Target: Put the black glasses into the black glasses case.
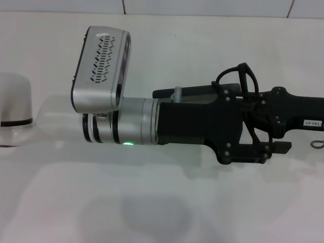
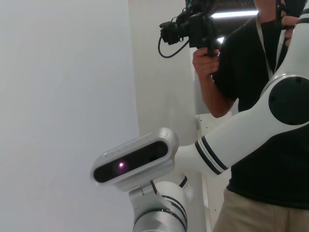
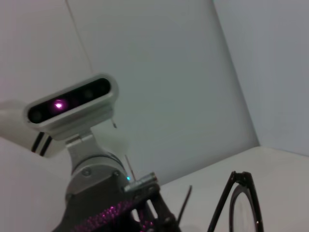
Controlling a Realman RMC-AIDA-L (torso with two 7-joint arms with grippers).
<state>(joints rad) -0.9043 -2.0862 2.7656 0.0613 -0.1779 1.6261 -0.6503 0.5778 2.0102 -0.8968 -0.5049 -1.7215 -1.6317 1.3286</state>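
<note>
My left arm reaches across the head view from the left, and its black left gripper [image 1: 276, 139] points right, high over the white table. In the right wrist view the same left gripper [image 3: 145, 215] sits close beside the black glasses [image 3: 241, 208], whose thin frame and one slim temple arm are held up in my right gripper; I cannot tell whether they touch. A flat black edge [image 1: 195, 92] shows just behind the gripper body and looks like the black glasses case, mostly hidden. My right arm [image 2: 241, 140] shows as a white forearm with its wrist camera, and its black gripper reaches in from the right in the head view.
The white table [image 1: 152, 202] spreads under the arm, with a white wall behind. A white arm joint [image 1: 12, 109] sits at the far left. A thin dark loop [image 1: 317, 144] lies at the right edge. A person holding a camera [image 2: 251, 58] stands beyond the right arm.
</note>
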